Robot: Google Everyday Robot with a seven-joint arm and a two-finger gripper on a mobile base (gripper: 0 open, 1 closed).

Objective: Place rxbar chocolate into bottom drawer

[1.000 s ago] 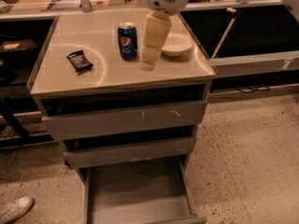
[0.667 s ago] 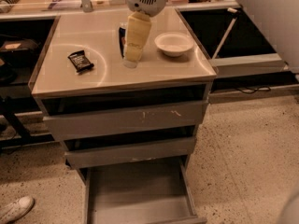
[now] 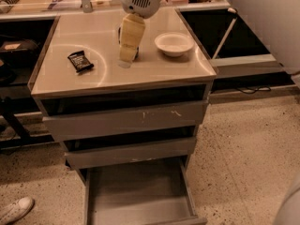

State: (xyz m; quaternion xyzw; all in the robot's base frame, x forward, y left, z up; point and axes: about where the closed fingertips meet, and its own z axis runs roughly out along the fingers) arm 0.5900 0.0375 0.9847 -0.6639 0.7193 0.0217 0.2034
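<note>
- Gripper (image 3: 124, 60) hangs over the middle of the tabletop (image 3: 154, 69); how high the tip is over the surface, we cannot tell.
- We cannot tell how the gripper is set, open or shut. It does not have the bar.
- Rxbar chocolate (image 3: 80, 61) lies flat on the tabletop toward its left edge as the camera sees it, about midway between the back and front edges. Nothing touches it.
- Key relation: the bar lies to the left of the gripper, apart from it, at about the same depth on the table. We judge the coming move to be a sideways shift toward the left edge, then a drop onto the bar.
- The bar's long axis runs roughly back to front, skewed a little against the table edges. We judge the wrist needs turning so the grip closes across the short width.
- Bottom drawer (image 3: 136, 191) is pulled out below the front edge, its grey floor bare. The two upper drawers (image 3: 124, 121) stand only slightly out.
- White bowl (image 3: 174, 43) sits toward the back right corner, away from the bar's side.
- Grasp not yet made; the placing is still ahead.
</note>
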